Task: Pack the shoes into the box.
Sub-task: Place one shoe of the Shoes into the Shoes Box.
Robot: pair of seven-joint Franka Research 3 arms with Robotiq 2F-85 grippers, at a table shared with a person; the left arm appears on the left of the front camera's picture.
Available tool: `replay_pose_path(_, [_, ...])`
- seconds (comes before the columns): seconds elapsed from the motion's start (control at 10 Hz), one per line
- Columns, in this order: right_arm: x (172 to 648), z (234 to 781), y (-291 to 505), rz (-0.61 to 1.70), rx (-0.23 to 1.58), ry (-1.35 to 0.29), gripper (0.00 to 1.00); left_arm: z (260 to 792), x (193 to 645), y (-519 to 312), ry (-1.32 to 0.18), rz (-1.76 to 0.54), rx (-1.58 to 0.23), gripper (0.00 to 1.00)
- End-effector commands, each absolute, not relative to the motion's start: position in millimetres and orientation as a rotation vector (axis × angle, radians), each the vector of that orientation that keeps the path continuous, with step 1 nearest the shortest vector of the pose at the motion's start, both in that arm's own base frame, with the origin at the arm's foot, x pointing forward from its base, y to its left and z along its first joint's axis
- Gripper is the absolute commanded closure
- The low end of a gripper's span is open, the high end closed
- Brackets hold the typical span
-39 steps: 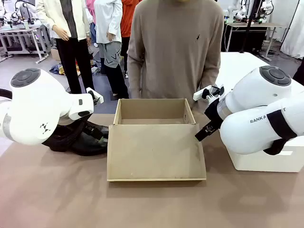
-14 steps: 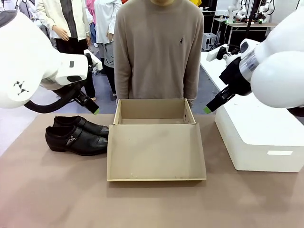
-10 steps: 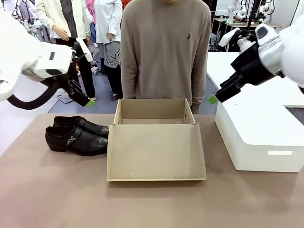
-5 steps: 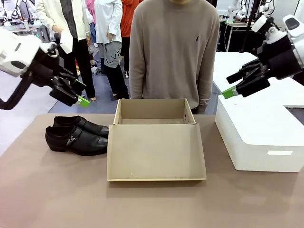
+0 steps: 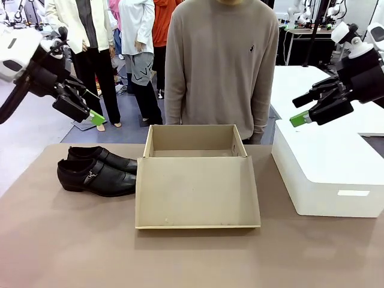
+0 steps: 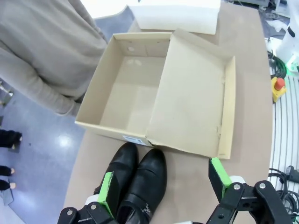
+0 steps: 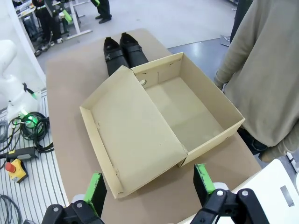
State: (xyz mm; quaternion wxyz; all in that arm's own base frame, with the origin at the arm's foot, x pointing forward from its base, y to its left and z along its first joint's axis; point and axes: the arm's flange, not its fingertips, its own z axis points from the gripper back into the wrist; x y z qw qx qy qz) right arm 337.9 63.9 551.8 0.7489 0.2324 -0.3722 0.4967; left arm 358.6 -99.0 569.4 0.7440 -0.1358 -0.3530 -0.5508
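Two robot arms hang raised over a brown counter as a person in a beige sweater stands at its far edge, at the top centre of the front view. The left tool, at the upper left of that view, and the right tool, at the upper right, are both released, jaws spread wide and grasping nothing.

The shoes, a glossy black pair, sit side by side on the counter at centre left. The front view catches a metal buckle on the nearer shoe's side strap. The left wrist view looks down on the pair from above, at the bottom centre of the frame between the green pads. Their pointed toes appear to touch the box's outer wall, though the angle leaves it uncertain.

The box stands open in the middle of the counter, its flap lid folded flat toward the camera. Both wrist views look straight into it and show a bare tan floor with nothing inside, which the front view's low angle hides behind the flap.

A larger white box sits at the right of the front view, just beside the tan one. The right wrist view shows coiled cables and a red-buttoned yellow switch on a grated floor at lower left.
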Motion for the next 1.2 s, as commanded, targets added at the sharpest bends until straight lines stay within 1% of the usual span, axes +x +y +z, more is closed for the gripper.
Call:
replay_pose_path(0.0, [331.8, 541.8, 63.5, 1.113, 0.521, -0.834, 0.0, 568.4, 361.8, -96.8, -0.763, -1.214, -0.299, 0.0])
replay_pose_path(0.2, [337.3, 551.1, 62.3, 1.085, 0.511, -0.809, 0.0, 569.4, 358.6, -99.0, -0.773, -1.206, -0.297, 0.0])
replay_pose_path(0.9, [337.3, 551.1, 62.3, 1.085, 0.511, -0.809, 0.0, 570.0, 357.1, -101.2, -0.764, -1.186, -0.284, 0.0])
replay_pose_path(1.1, [337.3, 551.1, 62.3, 1.085, 0.511, -0.809, 0.0, 582.2, 362.9, -96.7, -0.683, -1.314, -0.214, 0.0])
